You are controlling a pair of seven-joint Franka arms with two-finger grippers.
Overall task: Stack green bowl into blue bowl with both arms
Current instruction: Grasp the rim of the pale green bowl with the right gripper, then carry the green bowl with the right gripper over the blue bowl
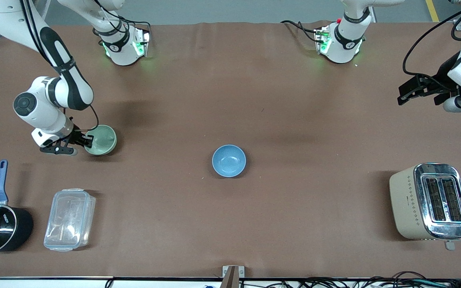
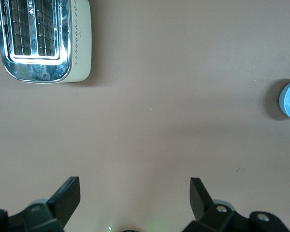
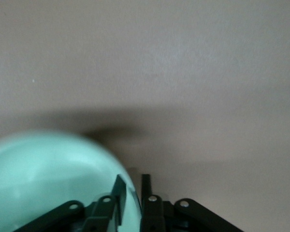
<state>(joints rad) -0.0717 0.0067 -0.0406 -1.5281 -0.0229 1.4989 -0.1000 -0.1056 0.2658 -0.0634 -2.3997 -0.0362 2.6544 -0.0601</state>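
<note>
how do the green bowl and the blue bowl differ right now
The green bowl is pale mint; the blue bowl is sky blue with a darker outside. The right gripper is closing on the green bowl's rim, one finger inside and one outside; the blue bowl stands free. The green bowl is toward the right arm's end of the table, the blue bowl mid-table and nearer the front camera. Both are small, round, plain and upright.

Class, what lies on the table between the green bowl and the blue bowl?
Nothing: bare table between green bowl and blue bowl, front view.
</note>
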